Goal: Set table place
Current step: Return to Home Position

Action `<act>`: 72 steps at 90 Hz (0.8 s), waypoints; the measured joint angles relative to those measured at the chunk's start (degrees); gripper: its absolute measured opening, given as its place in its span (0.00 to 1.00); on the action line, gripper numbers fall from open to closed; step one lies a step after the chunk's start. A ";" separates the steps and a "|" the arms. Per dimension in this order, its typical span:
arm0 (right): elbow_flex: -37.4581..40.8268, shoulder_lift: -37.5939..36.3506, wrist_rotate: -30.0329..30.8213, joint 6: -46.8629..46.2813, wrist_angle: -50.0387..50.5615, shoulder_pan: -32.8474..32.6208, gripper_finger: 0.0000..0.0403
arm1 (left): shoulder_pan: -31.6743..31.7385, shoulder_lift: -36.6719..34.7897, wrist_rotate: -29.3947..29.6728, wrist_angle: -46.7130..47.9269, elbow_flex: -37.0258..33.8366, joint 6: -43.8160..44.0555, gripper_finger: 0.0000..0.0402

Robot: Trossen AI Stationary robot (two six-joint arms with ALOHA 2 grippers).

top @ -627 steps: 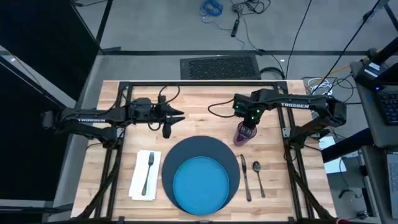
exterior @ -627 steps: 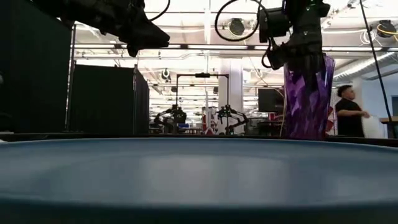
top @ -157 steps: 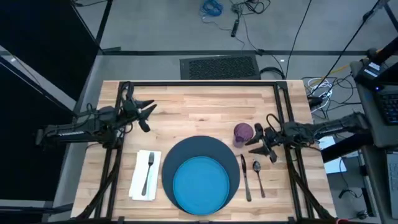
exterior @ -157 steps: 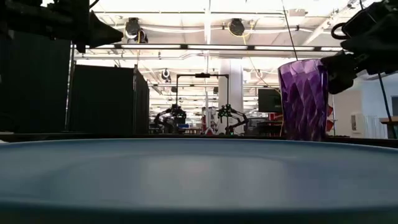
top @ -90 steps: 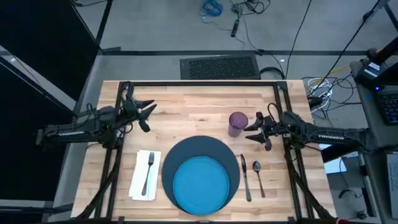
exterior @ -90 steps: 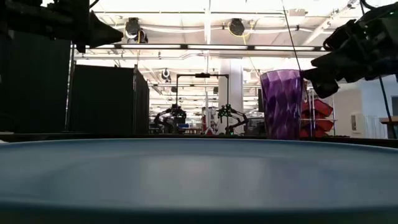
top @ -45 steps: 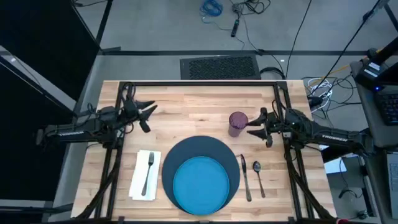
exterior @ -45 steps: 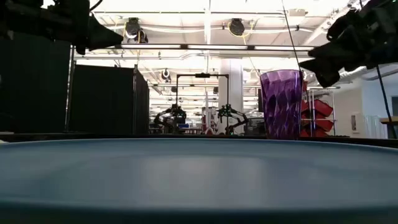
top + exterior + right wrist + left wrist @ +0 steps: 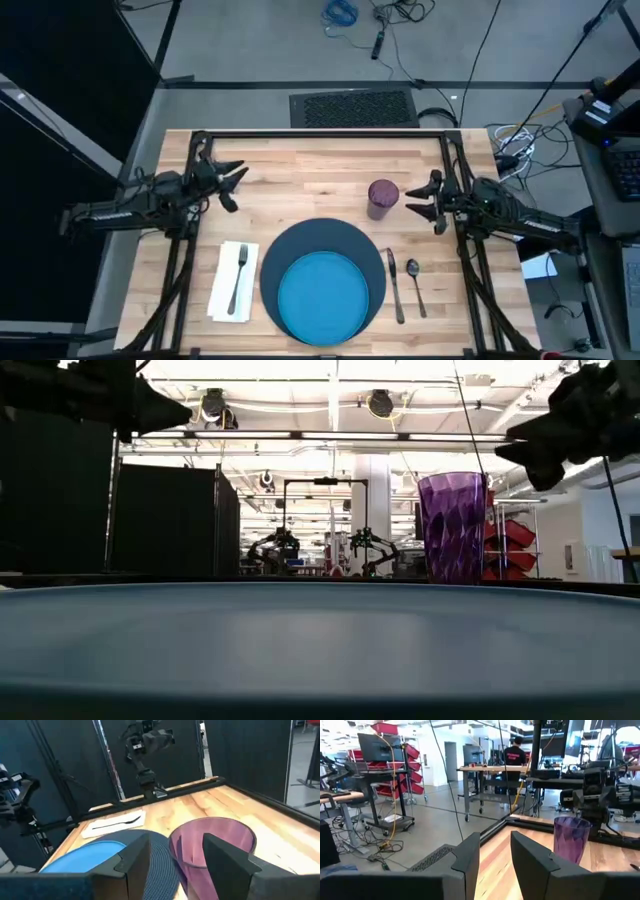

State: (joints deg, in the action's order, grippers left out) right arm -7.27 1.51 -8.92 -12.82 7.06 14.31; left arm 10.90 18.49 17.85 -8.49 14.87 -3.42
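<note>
Homing is my step: my right pincer (image 9: 418, 202), released, hangs beside the small purple faceted cup (image 9: 383, 197) near the right edge of the pale wooden tabletop (image 9: 320, 170). Next I should retreat without nudging it. My left pincer (image 9: 234, 185) waits released by the left edge.

Looks like a robotics lab in an open workshop hall. Around the wooden table (image 9: 320, 170) with its black frame: grey floor (image 9: 250, 60) strewn with cables (image 9: 340, 12), and black partition panels (image 9: 165, 520). Farther back, another pair of robot arms (image 9: 365, 545) on a frame, workbenches (image 9: 490, 769), a monitor (image 9: 374, 747) on a wheeled stand, racks of red bins (image 9: 412, 755), and a person (image 9: 514, 752) standing at a bench. Overhead, bare ceiling with hanging lamps (image 9: 380, 403), perhaps ducts too.
</note>
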 joint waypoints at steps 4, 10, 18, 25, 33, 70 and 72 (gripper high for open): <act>0.38 -0.05 0.56 -0.07 -1.26 -0.44 0.42 | 0.02 -0.13 0.00 0.07 0.00 0.00 0.23; 1.74 -0.03 1.15 -0.24 -4.51 -1.45 0.42 | 0.02 -0.16 0.00 0.12 0.00 0.02 0.23; 4.60 -0.02 3.73 -0.73 -9.42 -2.95 0.42 | 0.02 -0.14 0.00 0.16 0.00 0.03 0.23; 6.08 -0.01 7.55 -1.00 -9.73 -4.22 0.42 | 0.02 -0.16 0.07 0.05 0.00 0.09 0.23; 6.54 -0.01 11.14 -1.48 -8.99 -5.64 0.42 | 0.02 -0.14 0.70 0.05 0.00 0.11 0.23; 6.54 1.68 16.30 -0.19 -9.01 -12.48 0.42 | -0.04 -2.14 4.92 3.29 0.02 1.53 0.23; 6.54 1.91 16.28 -0.19 -9.00 -12.77 0.42 | -0.04 -2.24 4.92 3.51 0.02 1.53 0.23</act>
State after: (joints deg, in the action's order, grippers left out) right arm -0.73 3.41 7.36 -13.02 -1.94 1.54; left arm 10.85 16.24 22.76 -4.98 14.90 -1.89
